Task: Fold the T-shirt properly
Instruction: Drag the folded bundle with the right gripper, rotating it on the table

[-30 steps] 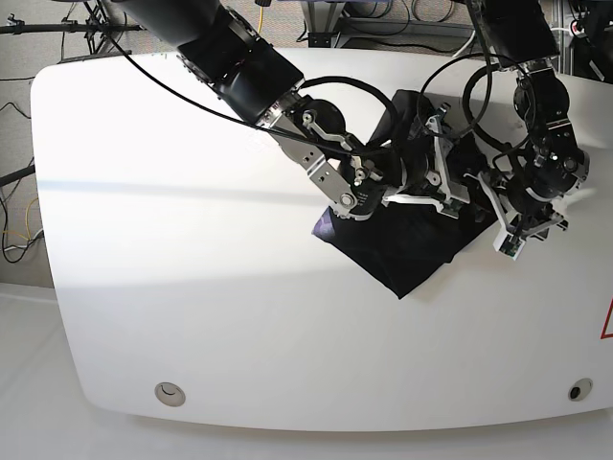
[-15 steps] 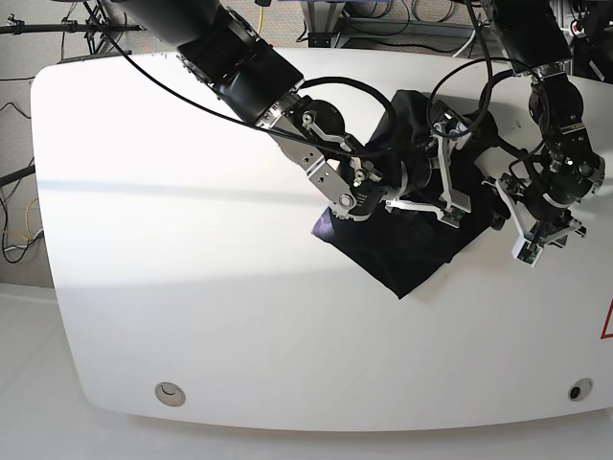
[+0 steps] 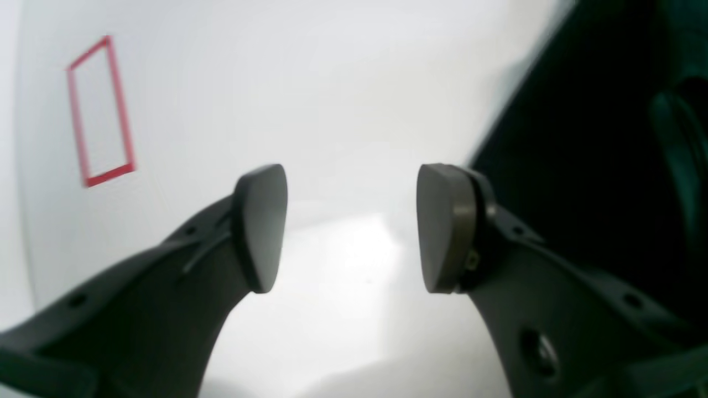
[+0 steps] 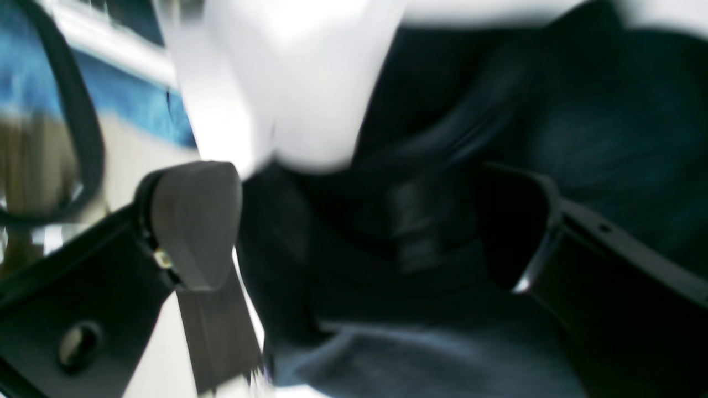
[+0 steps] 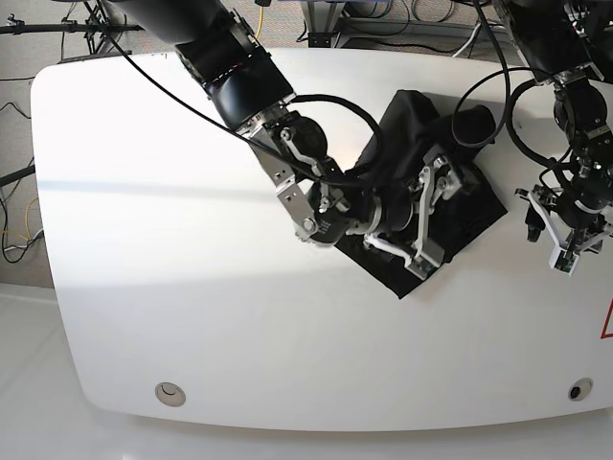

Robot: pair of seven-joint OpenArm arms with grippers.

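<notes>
Item: T-shirt (image 5: 436, 163), black, folded into a compact bundle, lying right of centre on your white surface (image 5: 172, 240). Right gripper (image 5: 419, 223): jaws spread wide over the bundle's near edge, pinching nothing. Left gripper (image 5: 563, 230): jaws parted and empty, above bare surface just beside the shirt. Red tape rectangle (image 3: 100, 110) marked on the surface.

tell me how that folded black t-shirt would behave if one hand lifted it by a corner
The T-shirt would probably sag and come unfolded: it lies in soft, creased layers with no stiffness showing. It looks light, so it would likely drag across the smooth white table rather than stay put. It is unlikely to roll or tip, lying flat.
</notes>
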